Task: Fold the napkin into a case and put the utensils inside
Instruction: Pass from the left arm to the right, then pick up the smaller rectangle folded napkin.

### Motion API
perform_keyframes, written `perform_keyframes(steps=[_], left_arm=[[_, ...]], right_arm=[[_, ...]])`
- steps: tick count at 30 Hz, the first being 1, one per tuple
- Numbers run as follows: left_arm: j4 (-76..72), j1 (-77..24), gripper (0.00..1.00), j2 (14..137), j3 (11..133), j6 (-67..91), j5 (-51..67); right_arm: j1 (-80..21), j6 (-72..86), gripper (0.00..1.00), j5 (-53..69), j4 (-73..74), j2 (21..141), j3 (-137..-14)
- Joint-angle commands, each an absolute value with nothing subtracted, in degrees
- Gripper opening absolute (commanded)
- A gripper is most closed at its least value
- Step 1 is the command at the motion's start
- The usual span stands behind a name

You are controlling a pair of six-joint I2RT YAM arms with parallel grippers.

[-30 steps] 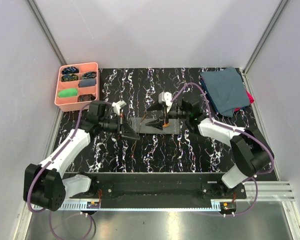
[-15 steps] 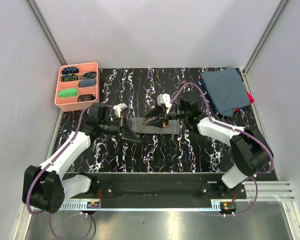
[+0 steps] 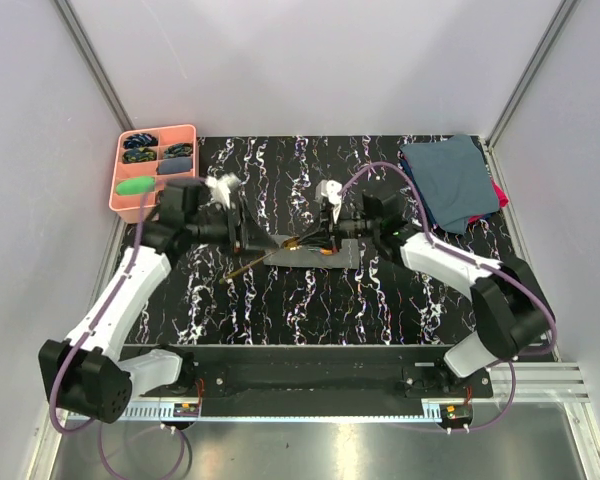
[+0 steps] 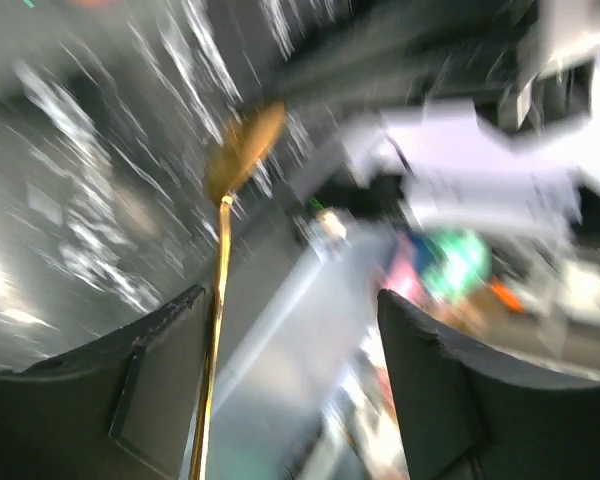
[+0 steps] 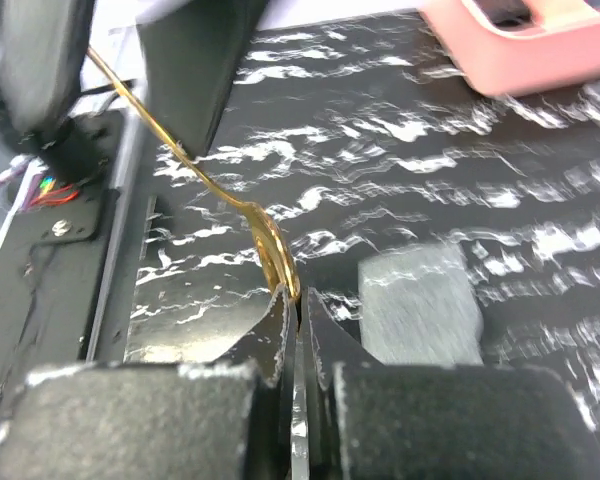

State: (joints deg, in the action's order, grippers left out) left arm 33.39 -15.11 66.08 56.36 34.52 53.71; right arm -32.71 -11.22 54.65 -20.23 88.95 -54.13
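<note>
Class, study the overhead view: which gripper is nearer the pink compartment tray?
Left. The left gripper hangs just off the pink compartment tray's lower-right corner in that view; the right gripper is farther right, at the grey case.

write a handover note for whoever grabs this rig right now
Left gripper: open; the gold spoon has its handle running between the fingers, unclamped.
Right gripper: shut, apparently pinching the spoon's head at its tips.
Case: a narrow grey pocket lying flat on the table, beside the right gripper.
Done: the napkin is folded into the case.
Left: slide this spoon into the case, then the second utensil, which I cannot find in these views.
</note>
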Motion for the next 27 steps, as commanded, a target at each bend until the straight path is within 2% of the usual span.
perform_keyframes(steps=[1, 3, 6, 9, 10, 12, 16, 19, 20, 24, 27], left_arm=[[34.47, -13.36, 0.7, 64.78, 65.04, 32.24, 28.33], [32.0, -13.27, 0.68, 64.95, 65.65, 34.88, 21.23], [27.6, -13.27, 0.62, 66.35, 64.52, 36.64, 16.46], [22.95, -13.27, 0.56, 69.34, 62.24, 38.14, 16.69], [21.81, -13.27, 0.49, 70.39, 61.79, 38.58, 17.92], [18.55, -13.71, 0.43, 74.17, 60.56, 39.89, 21.16], [15.73, -18.44, 0.36, 81.2, 59.85, 38.76, 21.53], [14.41, -21.17, 0.27, 86.47, 59.68, 37.62, 20.57], [13.72, -21.53, 0.19, 88.57, 59.5, 37.36, 20.13], [12.74, -21.88, 0.08, 92.1, 58.89, 35.51, 17.76], [12.13, -21.88, 0.04, 94.3, 59.15, 35.42, 17.66]], right_arm=[[-30.5, -7.74, 0.0, 43.53, -5.82, 82.45, -55.63], [-28.22, -7.38, 0.0, 38.95, 2.4, 80.6, -55.55], [-22.34, -3.35, 0.0, 31.65, 11.12, 78.4, -55.55], [-18.04, 1.74, 0.0, 24.45, 19.03, 77.08, -55.9], [-17.41, 3.24, 0.0, 22.78, 21.33, 77.17, -56.42], [-15.74, 4.74, 0.0, 16.81, 26.95, 77.52, -57.57], [-11.35, 5.63, 0.0, 12.14, 30.49, 78.22, -57.04], [-9.76, 4.4, 0.0, 11.08, 32.25, 79.28, -57.65], [-9.76, 4.31, 0.0, 11.25, 32.17, 79.36, -57.83], [-9.76, 4.13, 0.0, 11.07, 32.96, 80.94, -59.06], [-9.84, 4.22, 0.0, 12.13, 32.96, 82.79, -59.41]])
